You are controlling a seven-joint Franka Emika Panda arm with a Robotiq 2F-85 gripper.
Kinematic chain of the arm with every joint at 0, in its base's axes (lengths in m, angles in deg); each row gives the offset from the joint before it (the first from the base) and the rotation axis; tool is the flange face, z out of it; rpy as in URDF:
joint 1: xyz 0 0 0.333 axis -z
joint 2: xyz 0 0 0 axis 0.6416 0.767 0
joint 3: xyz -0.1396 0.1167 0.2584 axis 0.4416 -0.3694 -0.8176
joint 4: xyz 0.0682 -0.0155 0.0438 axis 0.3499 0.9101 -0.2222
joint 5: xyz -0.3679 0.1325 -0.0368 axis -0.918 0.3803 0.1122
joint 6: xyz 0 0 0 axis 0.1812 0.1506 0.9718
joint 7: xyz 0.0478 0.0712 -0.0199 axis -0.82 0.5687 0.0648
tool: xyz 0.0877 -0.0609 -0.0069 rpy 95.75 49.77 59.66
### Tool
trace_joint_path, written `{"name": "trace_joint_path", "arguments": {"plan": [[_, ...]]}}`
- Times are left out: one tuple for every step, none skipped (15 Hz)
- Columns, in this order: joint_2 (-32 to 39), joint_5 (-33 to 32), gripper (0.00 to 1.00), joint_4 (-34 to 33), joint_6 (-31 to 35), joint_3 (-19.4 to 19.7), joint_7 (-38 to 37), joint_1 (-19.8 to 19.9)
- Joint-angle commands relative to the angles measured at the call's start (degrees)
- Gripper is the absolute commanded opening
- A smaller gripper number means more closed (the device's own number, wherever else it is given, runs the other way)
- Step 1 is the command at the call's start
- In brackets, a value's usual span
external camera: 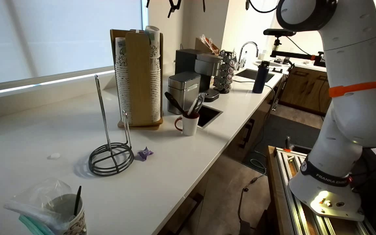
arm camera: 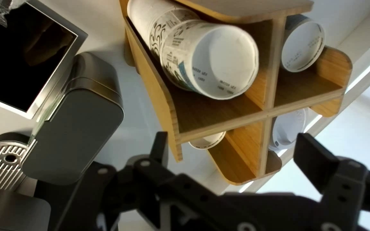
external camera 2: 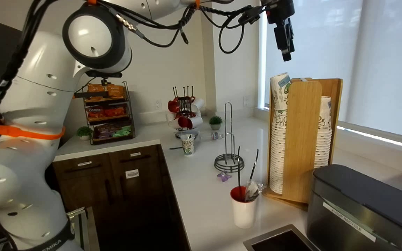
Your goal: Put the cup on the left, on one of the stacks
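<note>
A wooden cup holder (external camera: pixel 138 81) (external camera 2: pixel 300 139) (arm camera: pixel 220 118) stands on the counter with upside-down stacks of patterned paper cups. A top cup (external camera: pixel 153 39) (external camera 2: pixel 280 91) (arm camera: pixel 217 61) sits slightly tilted on one stack and sticks out above the holder. Another stack (external camera: pixel 121 58) (external camera 2: pixel 324 115) (arm camera: pixel 302 45) sits lower in a neighbouring compartment. A separate patterned paper cup (external camera: pixel 77 225) (external camera 2: pixel 187 145) stands upright on the counter, with a black stick and clear plastic at it. My gripper (external camera 2: pixel 287 52) (arm camera: pixel 234 146) is open and empty, above the holder. It is partly out of view in an exterior view.
A wire stand (external camera: pixel 111 160) (external camera 2: pixel 229 162), a purple wrapper (external camera: pixel 145 153) (external camera 2: pixel 224 176) and a red-and-white mug (external camera: pixel 189 126) (external camera 2: pixel 243 212) with utensils stand near the holder. A steel bin (external camera: pixel 183 91) (external camera 2: pixel 358 205) (arm camera: pixel 75 134) is beside it. The window blind (external camera: pixel 60 36) is behind.
</note>
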Motion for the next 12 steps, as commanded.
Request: {"name": "trace_joint_path", "arguments": {"plan": [[0.41, 0.79, 1.0, -1.08, -1.16, -0.08, -1.57, 0.28], [0.1, 0.65, 1.0, -0.98, -1.16, -0.04, -2.08, 0.09], [-0.43, 0.29, 1.0, -0.78, -1.31, 0.22, -3.78, -0.3], [-0.87, -0.22, 1.0, -0.65, -2.77, 0.33, -4.75, -0.68], [-1.11, -1.28, 1.0, -0.53, -5.08, 0.48, -4.98, -1.13], [-1.18, -1.73, 1.0, -0.54, -6.89, 0.5, -5.24, -1.29], [-1.09, -2.37, 1.0, -0.61, -9.31, 0.68, -5.73, -1.5], [-1.0, -2.46, 1.0, -0.86, -11.93, 0.64, -5.91, -1.47], [-0.78, -2.89, 1.0, -1.0, -14.19, 0.81, -6.46, -1.6], [-0.47, -3.03, 1.0, -1.25, -15.78, 0.93, -7.11, -1.59], [-0.02, -2.67, 1.0, -1.56, -16.34, 0.81, -7.3, -1.33], [0.26, -1.83, 1.0, -1.74, -15.22, 0.54, -7.13, -0.9]]}}
